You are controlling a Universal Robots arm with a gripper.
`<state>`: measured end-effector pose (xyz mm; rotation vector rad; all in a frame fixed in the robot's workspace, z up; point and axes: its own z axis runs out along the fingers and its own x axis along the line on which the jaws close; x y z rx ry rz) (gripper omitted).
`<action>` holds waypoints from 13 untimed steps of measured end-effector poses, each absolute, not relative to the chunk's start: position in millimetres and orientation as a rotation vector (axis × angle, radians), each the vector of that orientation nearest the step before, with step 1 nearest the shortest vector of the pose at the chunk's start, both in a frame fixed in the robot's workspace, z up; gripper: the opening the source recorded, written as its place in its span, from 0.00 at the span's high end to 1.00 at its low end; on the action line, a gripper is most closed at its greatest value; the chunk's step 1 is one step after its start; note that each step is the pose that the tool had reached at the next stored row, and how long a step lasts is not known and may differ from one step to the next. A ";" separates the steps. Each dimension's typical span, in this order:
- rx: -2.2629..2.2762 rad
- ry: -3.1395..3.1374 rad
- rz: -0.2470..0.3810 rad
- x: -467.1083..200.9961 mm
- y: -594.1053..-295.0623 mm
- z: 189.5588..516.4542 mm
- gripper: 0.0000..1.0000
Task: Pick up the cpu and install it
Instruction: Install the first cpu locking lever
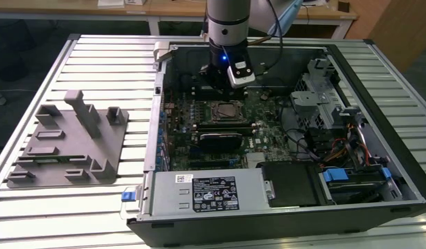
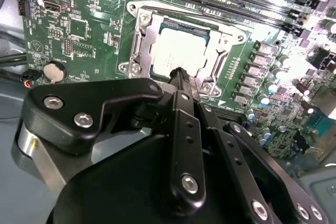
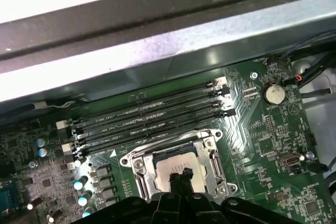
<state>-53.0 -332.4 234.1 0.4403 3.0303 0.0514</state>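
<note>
Silver and dark green-rimmed, the cpu lies flat inside the metal-framed socket on the green motherboard, and nothing of mine is touching it. My gripper hangs just above the socket's near edge; in both wrist views my fingers sit pressed together with nothing between them, their tips over the edge of the chip. In the exterior view, my gripper is inside the open computer case, at 12 o'clock from the cpu. At 6 o'clock from the socket sits a black block. In the first wrist view, 4 memory slots run beside the socket. A grey fixture rests on the slatted table, well apart from the case at 9 o'clock.
</note>
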 end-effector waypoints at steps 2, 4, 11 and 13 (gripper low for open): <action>0.436 3.030 0.038 -52.5 -332.4 234.2 0.89; 0.426 3.030 0.024 -51.6 -332.5 234.2 0.89; 0.379 3.036 0.020 -50.1 -333.8 234.1 0.89; 0.366 3.038 0.021 -49.9 -334.3 234.0 0.89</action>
